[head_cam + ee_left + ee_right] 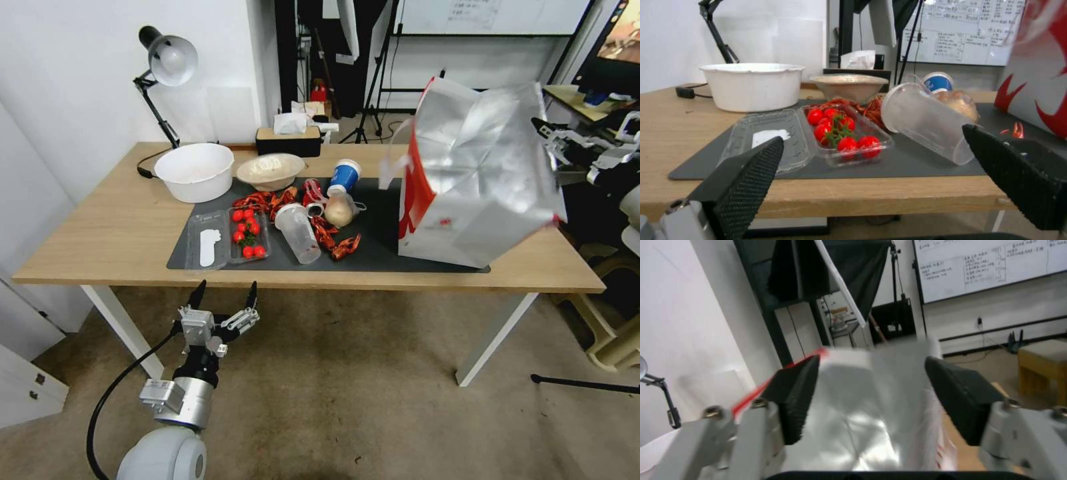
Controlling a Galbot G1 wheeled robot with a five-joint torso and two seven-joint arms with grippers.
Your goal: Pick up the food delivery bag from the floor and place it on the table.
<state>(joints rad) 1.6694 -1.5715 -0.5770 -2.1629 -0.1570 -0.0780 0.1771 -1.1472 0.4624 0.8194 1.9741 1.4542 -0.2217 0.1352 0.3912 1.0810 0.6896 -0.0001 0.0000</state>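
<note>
The bag (477, 180) sat on the table (107, 233) at the right end of the mat (387, 227), leaning hard toward three o'clock with its foil mouth gaping over the edge. I judged the risk plain: top-heavy and tilted, it could tip off that end, or slide left into the cup (300, 233) and crayfish (337, 243). The right gripper (871, 396) hovered just off the bag's top at three o'clock, jaws spread wide, holding nothing, whether it grazed the foil I could not tell. The left gripper (224, 295) hung below the table's front edge at seven o'clock, fingers splayed, empty.
</note>
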